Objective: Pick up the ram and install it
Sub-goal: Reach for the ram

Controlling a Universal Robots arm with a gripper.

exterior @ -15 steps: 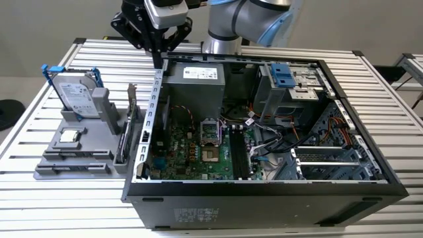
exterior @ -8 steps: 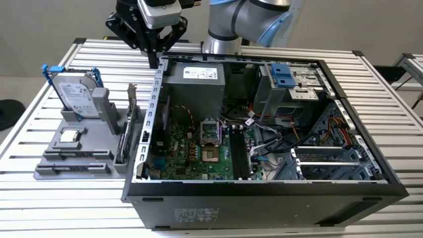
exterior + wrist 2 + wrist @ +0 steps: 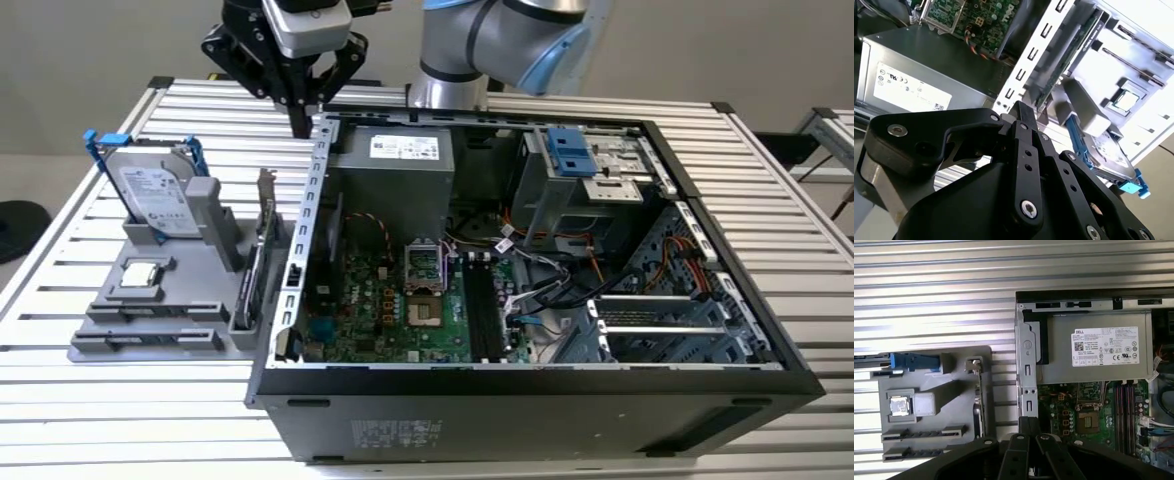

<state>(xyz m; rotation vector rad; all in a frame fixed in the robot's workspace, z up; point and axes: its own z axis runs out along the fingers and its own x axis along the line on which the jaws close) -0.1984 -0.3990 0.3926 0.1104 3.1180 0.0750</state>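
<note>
Bright, even light glares white off the slatted table (image 3: 929,290), while the inside of the computer case (image 3: 534,400) lies dimmer.

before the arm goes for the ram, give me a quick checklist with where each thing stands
1. Gripper empty: ok, nothing in it.
2. Fingers open for a grasp: not ok, they are shut.
3. Gripper over the grey tray: not ok, it hangs at the far rim of the case.
4. Ram's place in the tray: cannot tell.
5. Motherboard slots free: ok, they look empty.
</note>
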